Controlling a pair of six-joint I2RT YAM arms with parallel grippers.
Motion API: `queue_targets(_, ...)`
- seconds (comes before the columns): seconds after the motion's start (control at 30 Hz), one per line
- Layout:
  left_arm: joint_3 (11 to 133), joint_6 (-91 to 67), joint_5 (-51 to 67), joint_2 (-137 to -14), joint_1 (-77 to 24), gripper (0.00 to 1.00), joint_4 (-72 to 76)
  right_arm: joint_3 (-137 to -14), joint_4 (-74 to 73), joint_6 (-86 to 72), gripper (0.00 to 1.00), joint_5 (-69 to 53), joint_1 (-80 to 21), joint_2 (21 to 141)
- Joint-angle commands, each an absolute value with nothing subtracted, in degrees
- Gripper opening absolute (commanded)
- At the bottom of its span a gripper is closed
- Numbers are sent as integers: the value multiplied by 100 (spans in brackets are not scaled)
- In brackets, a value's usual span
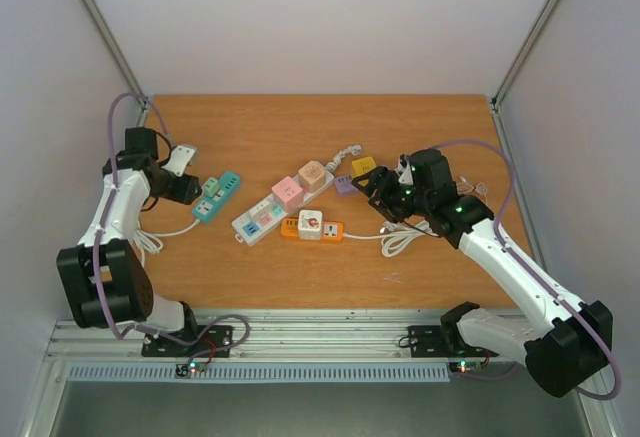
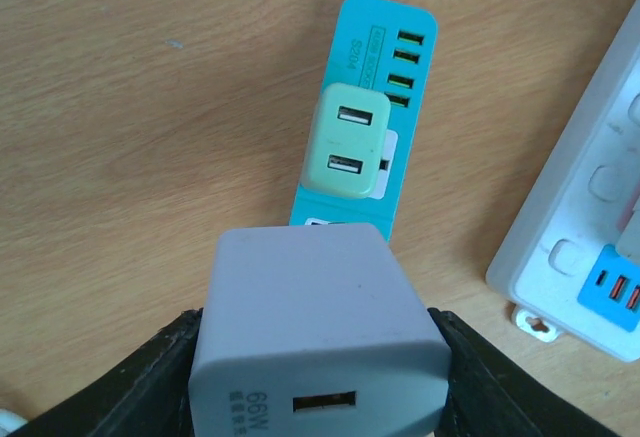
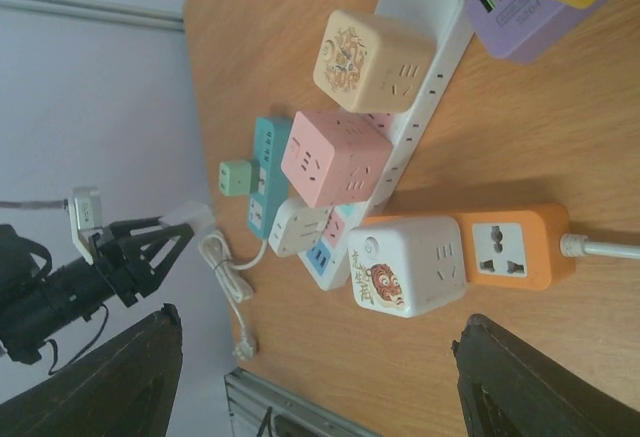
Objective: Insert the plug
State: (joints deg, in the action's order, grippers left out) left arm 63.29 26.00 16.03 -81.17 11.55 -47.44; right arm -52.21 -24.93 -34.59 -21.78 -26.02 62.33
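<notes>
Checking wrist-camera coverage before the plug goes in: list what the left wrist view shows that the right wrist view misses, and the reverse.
Left wrist only: the port and printed face of the grey charger, close up, clamped in the left gripper.
Right wrist only: the orange strip carrying a tiger cube, the pink cube, the beige cube, the purple strip, and the open, empty right gripper.
Both: the teal strip with its green adapter, the white strip, the wooden table.

Bright, even light; soft shadows.
</notes>
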Motion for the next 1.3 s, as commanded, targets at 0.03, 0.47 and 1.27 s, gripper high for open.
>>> queue_targets(0.03,6833,3517,1306,-8579,1178,51,-5267,-5379,-2496,-3388,75,-2378,-2566,6455)
queue_targets(0.47,7642,4383,1130,-9551,1067,46,-6150,-5475,-2420,-3289,75,-2548,-2575,6582)
queue_targets(1.27,7369,5093,828,-9616,826,46,-5989,-5458,-2399,-3151,75,-2364,-2733,6555)
